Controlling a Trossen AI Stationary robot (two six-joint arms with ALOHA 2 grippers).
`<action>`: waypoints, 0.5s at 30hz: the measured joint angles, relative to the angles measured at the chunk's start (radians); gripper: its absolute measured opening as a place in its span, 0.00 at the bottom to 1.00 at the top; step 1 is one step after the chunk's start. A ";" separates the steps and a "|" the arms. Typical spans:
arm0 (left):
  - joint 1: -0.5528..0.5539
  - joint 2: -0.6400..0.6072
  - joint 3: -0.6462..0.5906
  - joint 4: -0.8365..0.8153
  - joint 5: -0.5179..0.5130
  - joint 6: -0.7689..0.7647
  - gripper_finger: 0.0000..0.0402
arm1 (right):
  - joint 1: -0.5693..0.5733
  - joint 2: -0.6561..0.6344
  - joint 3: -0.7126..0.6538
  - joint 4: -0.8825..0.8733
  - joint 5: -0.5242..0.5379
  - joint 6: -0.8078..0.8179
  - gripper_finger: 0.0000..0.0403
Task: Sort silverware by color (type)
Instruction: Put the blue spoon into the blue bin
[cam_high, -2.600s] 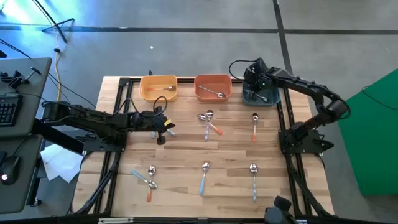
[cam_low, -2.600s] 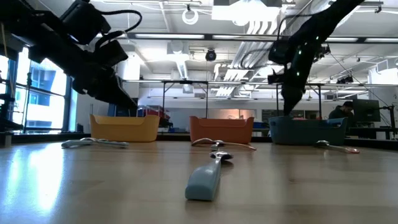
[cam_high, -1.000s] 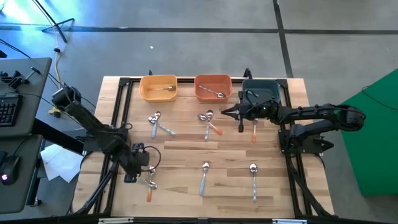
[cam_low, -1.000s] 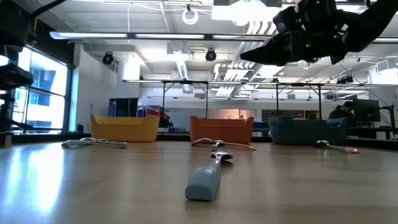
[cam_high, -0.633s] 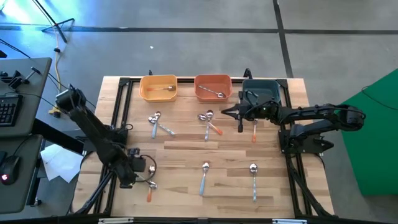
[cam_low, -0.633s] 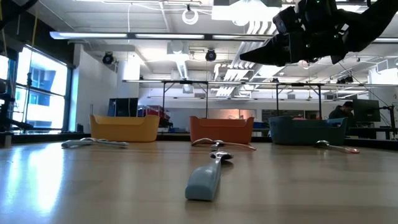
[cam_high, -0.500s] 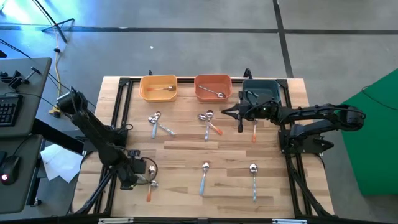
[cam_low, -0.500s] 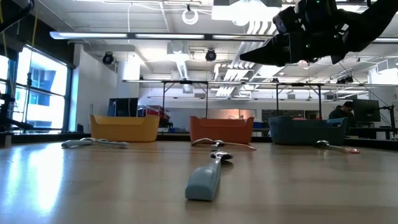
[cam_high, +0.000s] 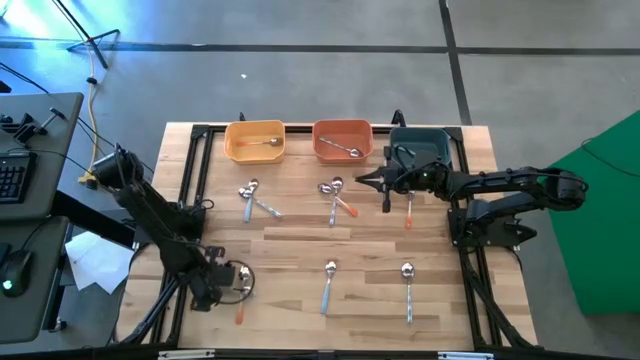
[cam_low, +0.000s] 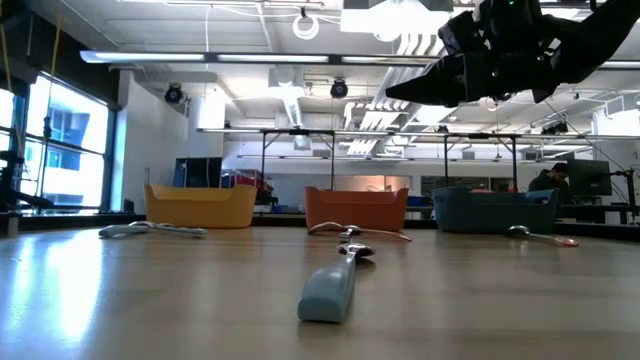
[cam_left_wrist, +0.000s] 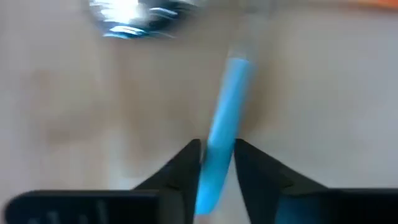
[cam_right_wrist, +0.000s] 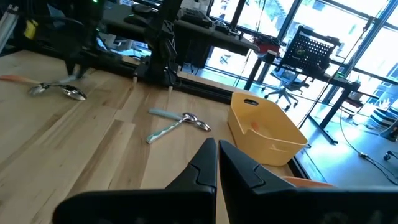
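You are looking at three bins lined up along the far edge of the table (cam_high: 300, 215). The yellow bin (cam_high: 255, 141) is holding one spoon with an orange handle, the orange bin (cam_high: 343, 140) beside it is holding a silver spoon, and the dark teal bin (cam_high: 420, 147) is partly covered by the right arm, so you cannot tell what is lying in it.

Taking the orange bin as your landmark: a crossed pair of spoons (cam_high: 338, 197), one of them orange-handled, is lying just in front of it; another crossed pair (cam_high: 254, 198) with a light blue handle is lying in front of the yellow bin; an orange-handled spoon (cam_high: 409, 208) is lying toward the teal side. Well away from the orange bin, near the front edge, a blue-handled spoon (cam_high: 328, 283) and a silver-handled spoon (cam_high: 408, 284) are lying apart from each other.

Your left hand (cam_high: 222, 282) is working at the front left corner, farthest from the orange bin. Its fingers (cam_left_wrist: 185, 169) are standing narrow on either side of a light blue spoon handle (cam_left_wrist: 222, 134), with a shiny bowl (cam_left_wrist: 134, 18) blurred beyond it.

Your right hand (cam_high: 366, 181) is hovering just off the orange bin's teal-side corner with its fingers pressed together, holding nothing.

The table is pale wood planks on a black frame; beyond it a bright workshop with windows and desks is showing.
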 joint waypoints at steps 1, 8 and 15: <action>-0.001 -0.002 0.012 0.001 0.008 0.011 0.15 | 0.000 0.000 0.000 -0.001 0.000 0.000 0.00; 0.002 -0.002 0.060 -0.024 0.044 0.021 0.01 | 0.000 0.000 0.000 -0.014 0.008 0.000 0.00; 0.002 -0.002 0.096 -0.032 -0.008 -0.004 0.00 | 0.000 0.000 0.000 -0.022 0.011 0.001 0.00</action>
